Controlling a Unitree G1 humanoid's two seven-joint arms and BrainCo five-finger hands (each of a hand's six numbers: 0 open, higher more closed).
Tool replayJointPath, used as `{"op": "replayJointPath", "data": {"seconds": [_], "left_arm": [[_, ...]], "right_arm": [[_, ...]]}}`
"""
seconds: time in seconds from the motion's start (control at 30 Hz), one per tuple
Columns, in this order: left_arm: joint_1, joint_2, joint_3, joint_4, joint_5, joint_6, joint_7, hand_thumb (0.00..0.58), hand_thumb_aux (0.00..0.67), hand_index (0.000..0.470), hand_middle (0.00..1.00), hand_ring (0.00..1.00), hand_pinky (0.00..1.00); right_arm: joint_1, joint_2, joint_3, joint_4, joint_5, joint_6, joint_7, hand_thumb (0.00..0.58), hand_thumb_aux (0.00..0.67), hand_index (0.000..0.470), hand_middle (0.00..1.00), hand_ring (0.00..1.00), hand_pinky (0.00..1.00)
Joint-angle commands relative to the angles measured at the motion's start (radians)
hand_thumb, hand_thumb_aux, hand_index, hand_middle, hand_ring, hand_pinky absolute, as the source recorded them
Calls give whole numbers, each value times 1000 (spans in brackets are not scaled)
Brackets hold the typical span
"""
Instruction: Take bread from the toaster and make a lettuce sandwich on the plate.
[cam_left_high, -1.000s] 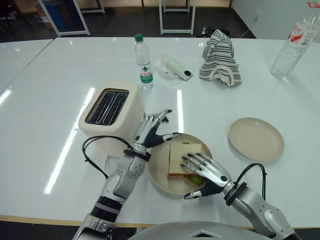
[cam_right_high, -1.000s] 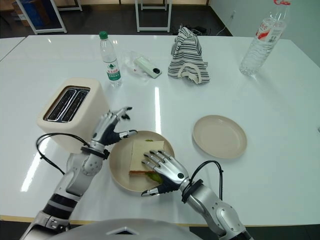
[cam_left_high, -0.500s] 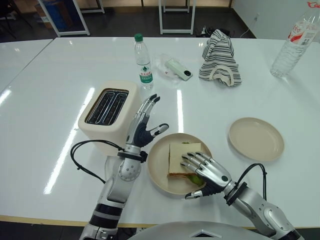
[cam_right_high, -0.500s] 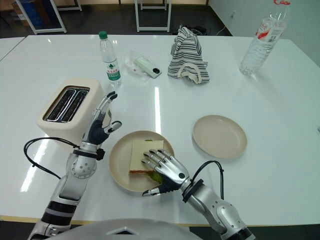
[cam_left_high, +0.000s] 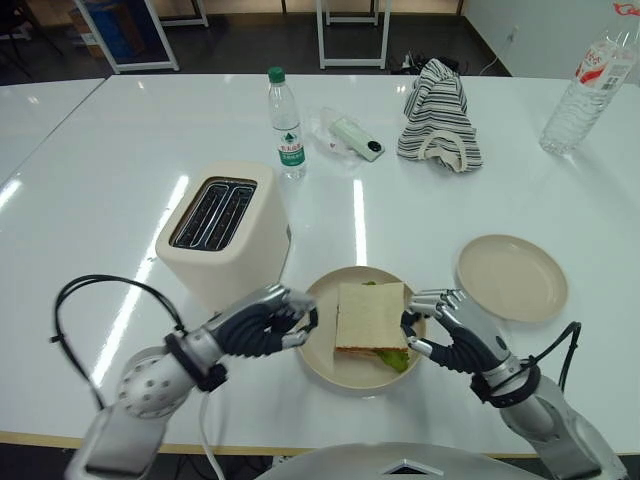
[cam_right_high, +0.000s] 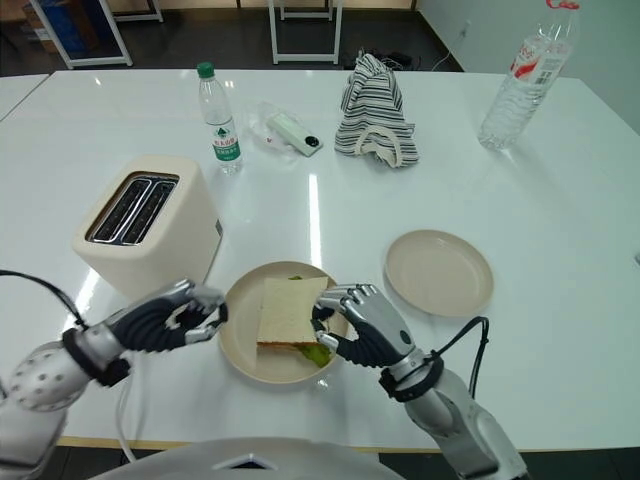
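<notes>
The sandwich (cam_left_high: 371, 318) lay flat on a round beige plate (cam_left_high: 318, 352) close to the desk's (cam_left_high: 120, 150) near edge: a square slice of pale bread on top, with green lettuce (cam_left_high: 396, 359) poking out at its near right corner. The left hand (cam_left_high: 262, 325) sat at the plate's left rim, its fingers curled in on themselves and gripping nothing. The right hand (cam_left_high: 455, 328) sat at the plate's right side, fingers curled too, their tips at the sandwich's right edge.

Behind the plate to the left stood a cream toaster (cam_left_high: 222, 230) with rounded corners, both dark slots without bread. A second beige plate (cam_left_high: 512, 277) lay bare toward the desk's right edge. Near the far edge stood a small clear water bottle (cam_left_high: 286, 125) with a green cap and a green-and-white label, then a white device in crinkled clear wrapping (cam_left_high: 355, 138), then a slumped black-and-white striped cloth bag (cam_left_high: 438, 115). A larger clear bottle (cam_left_high: 590, 85) with a red-marked label stood at the far right corner.
</notes>
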Motion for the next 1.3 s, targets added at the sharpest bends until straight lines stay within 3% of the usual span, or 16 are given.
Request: {"op": "replayJointPath", "data": {"seconds": [0.03,0.13,0.23,0.57,0.73,0.93,1.3], "left_arm": [[108,113,51,-36,-14,66,-148,580,670,470,1000,1000,1000],[124,136,-29,-30,59,110,-186,580,670,470,1000,1000,1000],[104,119,-130,-32,138,151,-194,580,670,470,996,996,996],[-22,10,-432,31,416,315,-187,580,670,470,1000,1000,1000],[-128,-79,-515,143,543,376,-141,580,670,470,1000,1000,1000],[-299,-225,-586,323,636,416,-56,580,670,470,1000,1000,1000],[-623,-405,-643,719,696,430,58,580,670,470,1000,1000,1000]], "right_arm": [[117,-150,-81,-69,192,27,211,580,670,470,1000,1000,1000],[216,-258,-117,-98,259,57,372,580,670,470,1000,1000,1000],[242,-279,-88,-102,244,95,464,580,670,470,1000,1000,1000],[136,-178,85,-28,-15,301,617,580,670,470,1000,1000,1000],[9,-57,148,52,-107,307,570,580,670,470,1000,1000,1000],[-212,78,220,288,-168,292,527,580,670,470,1000,1000,1000],[-615,188,265,769,-329,329,364,580,670,470,1000,1000,1000]]}}
